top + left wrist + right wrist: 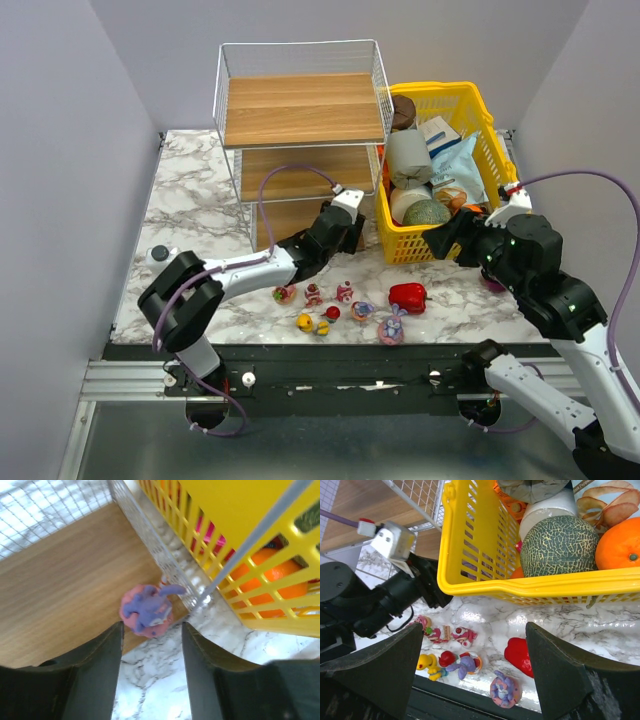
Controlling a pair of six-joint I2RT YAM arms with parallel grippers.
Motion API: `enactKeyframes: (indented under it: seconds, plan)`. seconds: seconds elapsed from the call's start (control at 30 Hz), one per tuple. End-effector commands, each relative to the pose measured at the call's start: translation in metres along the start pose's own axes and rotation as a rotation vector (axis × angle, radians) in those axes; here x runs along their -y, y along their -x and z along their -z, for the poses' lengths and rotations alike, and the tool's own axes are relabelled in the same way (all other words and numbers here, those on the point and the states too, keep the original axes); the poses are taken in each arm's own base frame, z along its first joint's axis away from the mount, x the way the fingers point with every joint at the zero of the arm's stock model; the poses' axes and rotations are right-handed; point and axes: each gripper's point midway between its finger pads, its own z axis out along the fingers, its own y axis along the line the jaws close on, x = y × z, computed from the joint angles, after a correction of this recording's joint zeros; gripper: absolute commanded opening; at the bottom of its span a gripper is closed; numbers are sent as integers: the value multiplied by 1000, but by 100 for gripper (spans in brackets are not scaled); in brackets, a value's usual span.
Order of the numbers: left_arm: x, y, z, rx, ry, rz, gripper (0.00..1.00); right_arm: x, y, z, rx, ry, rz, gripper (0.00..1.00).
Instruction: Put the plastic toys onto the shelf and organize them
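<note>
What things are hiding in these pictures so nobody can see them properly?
- Top view: the left arm covers the bunny on the shelf's lowest board; only the left wrist view shows it.
- Top view: the loose toys on the table are too small to name each.
- Left wrist view: the yellow basket's wall hides most of its contents.
- Right wrist view: the right hand's fingers are blurred and cut off by the bottom edge.

Up top: looking down from above and behind the arm bases toward the far edge, whole table (190,190) in frame. Left wrist: right in close, peering through the left tool (152,630) at the shelf (65,595), lowest board. Right wrist: further back, staring past the right tool (474,630) at the near edge. All three catching the yellow basket (520,587).
</note>
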Motion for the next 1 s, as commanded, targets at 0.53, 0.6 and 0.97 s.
enactKeyframes:
  seconds: [0.53,0.6,0.97]
  plan:
    - [-1,36,112,62,-142,187,99,4,-12,-5,-51,-31,-21,93]
    - [-3,33,117,45,-131,204,99,5,-15,-7,-69,-36,-22,94]
    - [-35,34,148,-87,8,358,99,10,-21,-10,-109,-74,-28,94]
